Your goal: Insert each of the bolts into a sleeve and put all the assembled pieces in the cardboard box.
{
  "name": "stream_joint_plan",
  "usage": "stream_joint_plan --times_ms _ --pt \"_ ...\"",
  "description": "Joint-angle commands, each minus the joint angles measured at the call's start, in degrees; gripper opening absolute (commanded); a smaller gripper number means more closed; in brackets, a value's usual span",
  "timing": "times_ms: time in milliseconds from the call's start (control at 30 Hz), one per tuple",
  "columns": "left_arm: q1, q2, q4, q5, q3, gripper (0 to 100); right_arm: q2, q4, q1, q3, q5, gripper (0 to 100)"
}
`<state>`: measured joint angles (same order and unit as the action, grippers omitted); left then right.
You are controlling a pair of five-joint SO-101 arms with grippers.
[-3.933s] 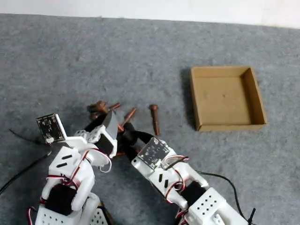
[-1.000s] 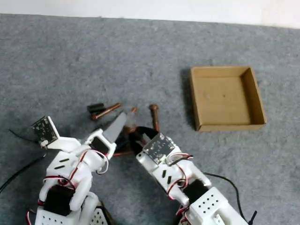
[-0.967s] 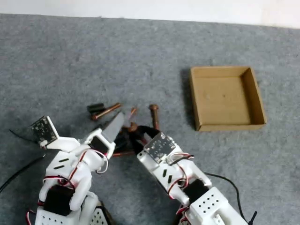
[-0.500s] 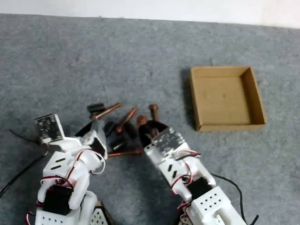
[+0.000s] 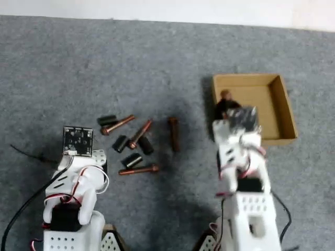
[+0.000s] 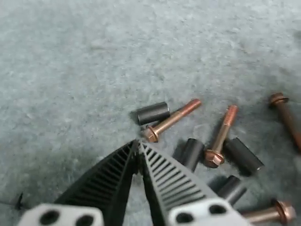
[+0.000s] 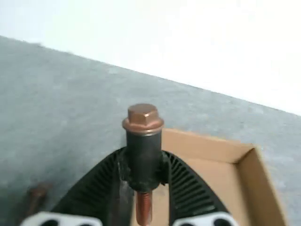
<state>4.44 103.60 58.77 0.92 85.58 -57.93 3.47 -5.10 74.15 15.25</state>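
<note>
My right gripper [image 7: 143, 165] is shut on a black sleeve [image 7: 143, 153] with a copper bolt [image 7: 143, 117] through it, held upright. In the high view this assembled piece [image 5: 225, 98] hangs over the left side of the cardboard box [image 5: 285, 107]. Loose copper bolts [image 5: 140, 133] and black sleeves [image 5: 132, 159] lie scattered left of the box. My left gripper [image 6: 139, 147] is shut on nothing, its tips just short of a bolt [image 6: 171, 120] lying beside a sleeve [image 6: 153, 113]. The left arm [image 5: 73, 178] stands near the front edge, left of the pile.
Grey carpet covers the table. One bolt [image 5: 172, 134] lies apart between the pile and the box. A black cable [image 5: 23, 151] trails at the left arm's side. The box floor [image 7: 221, 174] is bare cardboard.
The right arm has swung from the pile over to the box, carrying the bolt in its sleeve. The left arm has drawn back from the pile and turned straight.
</note>
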Motion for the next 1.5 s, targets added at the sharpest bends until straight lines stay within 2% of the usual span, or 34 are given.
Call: stream_joint_plan --times_ms 0,100,300,500,567,800,933,1100,1233,1467 --pt "0.92 0.31 -1.85 -0.62 -0.13 1 18.15 -1.89 3.47 -17.63 0.09 0.5" --pt "0.92 0.31 -1.93 -0.79 -0.04 1 34.51 -1.89 5.67 -29.32 -3.52 0.5" --pt "0.92 0.31 -1.93 -0.88 -0.04 1 60.00 -1.45 12.70 -49.71 -23.38 0.6" --pt "0.92 0.31 -1.93 -0.88 -0.04 1 69.49 -0.40 14.46 -55.69 -25.67 0.7" --pt "0.84 0.31 -1.93 -0.88 0.04 1 70.02 0.75 14.11 -55.60 -25.58 1.8" --pt "0.75 0.31 -2.46 -0.88 0.57 1 70.02 6.29 10.86 -55.78 -25.67 17.8" --pt "0.92 0.31 -6.86 -0.88 2.95 1 69.76 8.57 9.80 -55.87 -25.67 18.1" --pt "0.92 0.31 -7.21 -0.88 3.21 1 68.26 16.04 8.48 -56.13 -25.67 18.1" --pt "0.92 0.31 -7.30 -0.88 3.21 1 60.00 18.15 4.97 -55.08 -25.58 18.1" --pt "1.01 0.31 -7.03 -0.88 3.03 1 42.77 19.38 -4.35 -41.19 -25.41 18.1"
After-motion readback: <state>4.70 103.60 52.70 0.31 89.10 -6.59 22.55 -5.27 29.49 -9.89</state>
